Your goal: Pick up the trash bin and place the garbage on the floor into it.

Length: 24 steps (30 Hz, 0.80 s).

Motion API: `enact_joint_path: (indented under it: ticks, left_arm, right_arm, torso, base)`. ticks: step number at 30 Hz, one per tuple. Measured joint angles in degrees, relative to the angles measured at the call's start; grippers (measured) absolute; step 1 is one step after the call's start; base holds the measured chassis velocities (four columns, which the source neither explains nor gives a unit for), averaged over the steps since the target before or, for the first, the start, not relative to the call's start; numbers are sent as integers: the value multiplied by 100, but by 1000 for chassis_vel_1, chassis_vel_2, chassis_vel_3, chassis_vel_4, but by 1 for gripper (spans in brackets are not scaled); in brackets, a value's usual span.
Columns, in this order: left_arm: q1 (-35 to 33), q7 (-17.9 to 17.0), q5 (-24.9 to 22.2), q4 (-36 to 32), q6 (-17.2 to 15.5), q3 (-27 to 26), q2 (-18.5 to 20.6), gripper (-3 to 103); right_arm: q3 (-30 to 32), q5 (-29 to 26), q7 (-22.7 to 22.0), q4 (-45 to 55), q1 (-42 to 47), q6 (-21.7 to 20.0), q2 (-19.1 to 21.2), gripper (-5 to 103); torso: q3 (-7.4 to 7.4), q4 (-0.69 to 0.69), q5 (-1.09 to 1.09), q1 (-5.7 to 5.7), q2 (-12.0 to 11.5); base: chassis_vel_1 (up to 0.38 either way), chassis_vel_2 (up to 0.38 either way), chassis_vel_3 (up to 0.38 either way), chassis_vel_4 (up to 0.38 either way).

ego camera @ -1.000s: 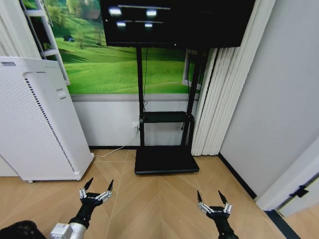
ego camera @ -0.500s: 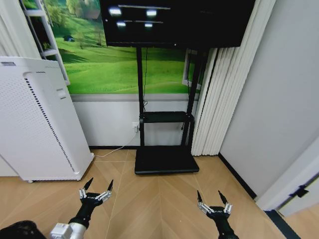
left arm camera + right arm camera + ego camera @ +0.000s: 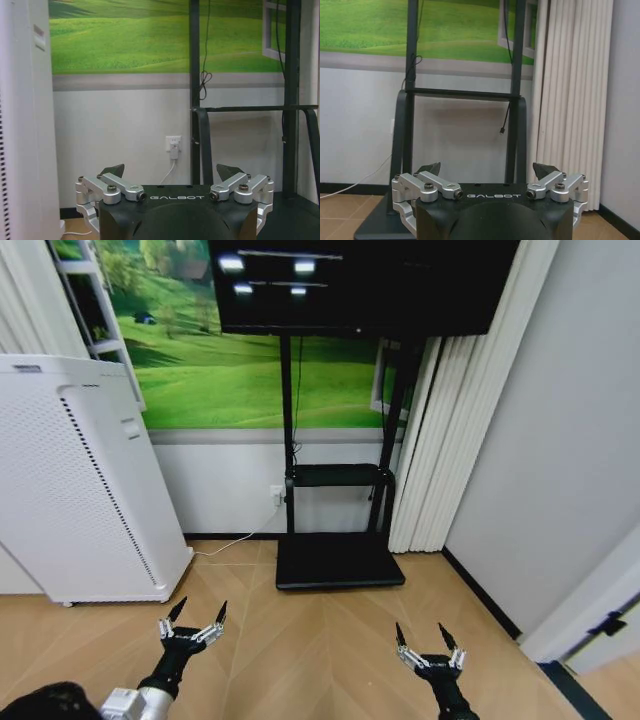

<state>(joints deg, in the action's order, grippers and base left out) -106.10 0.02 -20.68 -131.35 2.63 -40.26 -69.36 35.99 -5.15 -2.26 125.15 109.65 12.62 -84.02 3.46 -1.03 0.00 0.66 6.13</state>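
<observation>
Two spread hands [image 3: 196, 612] [image 3: 419, 633] facing TV stand [image 3: 338, 562]

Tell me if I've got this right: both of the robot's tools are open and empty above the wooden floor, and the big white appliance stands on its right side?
Not quite. The white appliance stands on the robot's left, as the head view shows. The rest holds: the left tool and right tool are open and empty above the floor.

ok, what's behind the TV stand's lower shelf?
Behind the TV stand is a white wall with a plugged-in outlet; its white cable runs along the floor toward the white appliance. The black base plate covers the floor beneath it.
</observation>
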Motion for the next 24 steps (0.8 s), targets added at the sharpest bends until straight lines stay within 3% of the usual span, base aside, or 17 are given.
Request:
enact_joint_path:
  ticks: [15, 24]
  left_arm:
    - [0, -2, -1, 5, -2, -2, 2, 100]
    - [0, 2, -1, 5, -1, 2, 0, 100]
  right_arm:
    - [-2, 0, 0, -1, 0, 3, -2, 100]
    - [2, 0, -2, -1, 0, 3, 0, 100]
  torso:
    - [-1, -2, -3, 0, 1]
    - [0, -1, 2, -1, 1]
  base:
    - [221, 230, -238, -228]
    - [-16, -15, 18, 8]
